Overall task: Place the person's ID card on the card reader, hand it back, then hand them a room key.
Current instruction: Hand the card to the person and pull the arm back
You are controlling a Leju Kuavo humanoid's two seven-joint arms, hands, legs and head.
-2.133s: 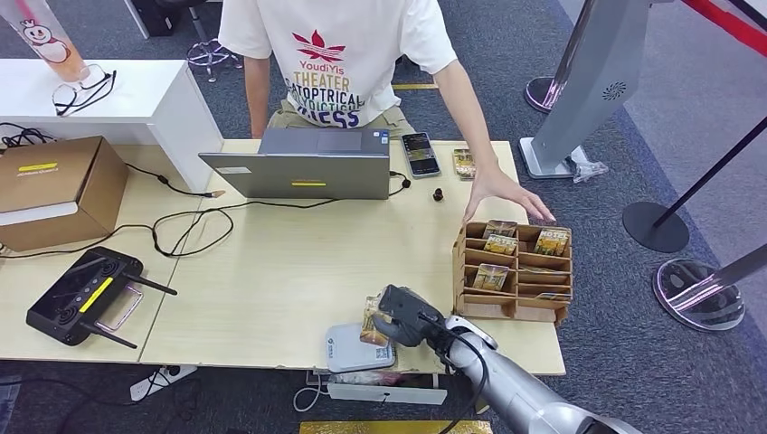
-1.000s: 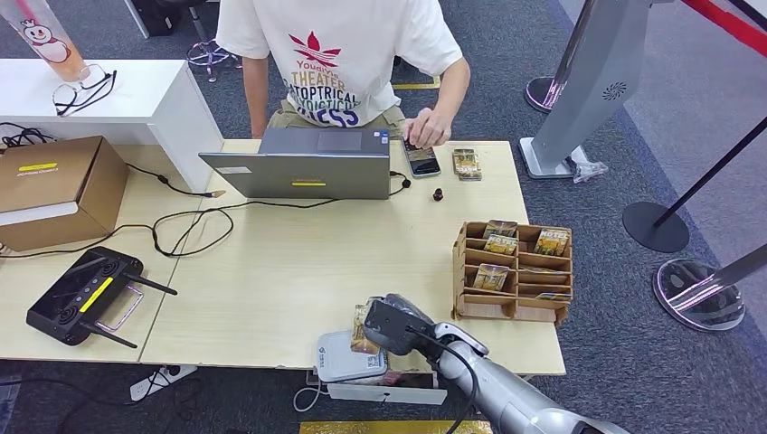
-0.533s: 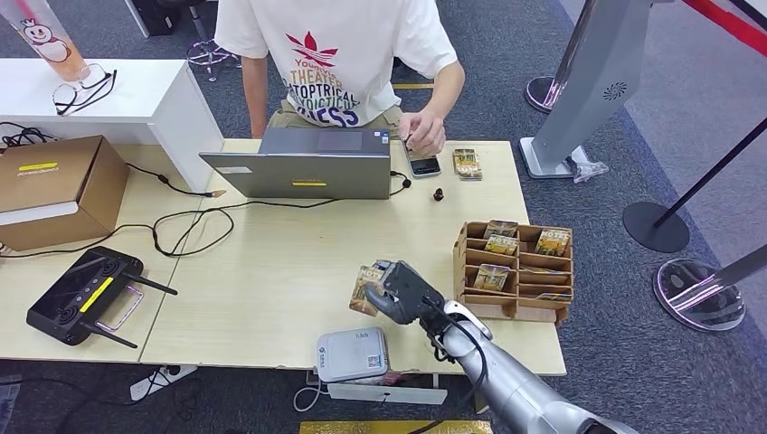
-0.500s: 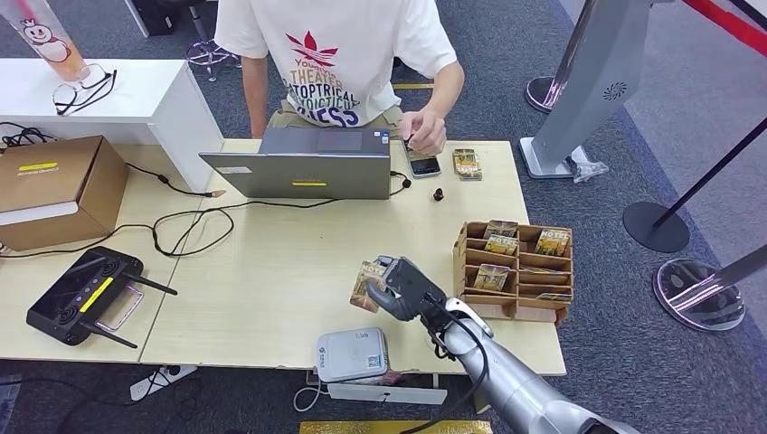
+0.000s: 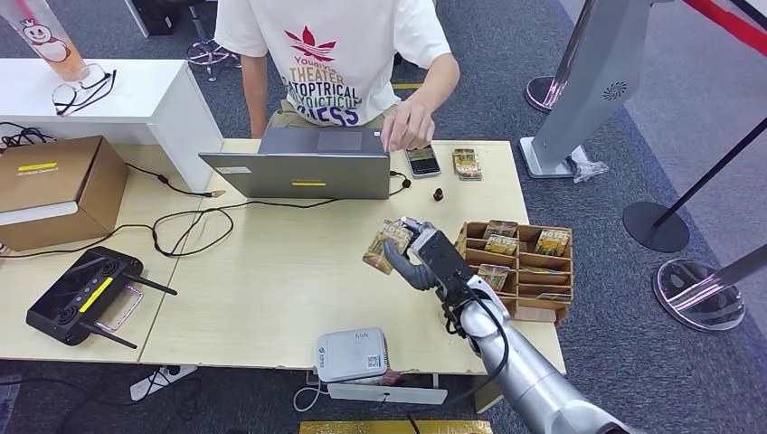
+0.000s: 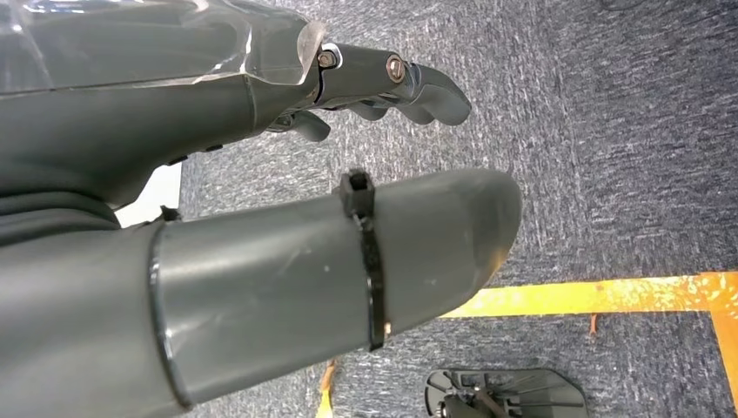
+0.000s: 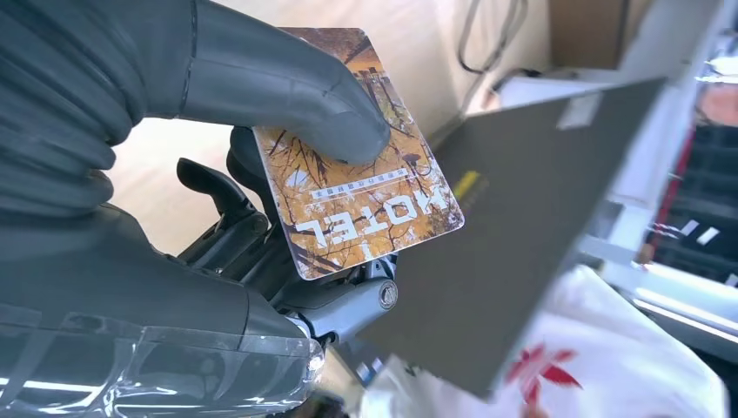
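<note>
Above the table [image 5: 271,289], right hand [image 5: 423,256] has lifted card [image 5: 386,246].

The head view looks down from high at the table [image 5: 271,271], and both it and the close right wrist view show the laptop [image 5: 298,174]

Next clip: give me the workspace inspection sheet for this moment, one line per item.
Surface: pale wooden table, two tops joined.
Job's things: card printed MOTEL, held above the table; card reader at the near edge; wooden rack with more cards.
Clutter: laptop, phone, cardboard box, black controller.
Hands: right hand grips the card; left hand hangs over carpet, holding nothing.
Cables: black cable looped across the table.
Surroundings: person reaching toward the phone; stanchion bases.
</note>
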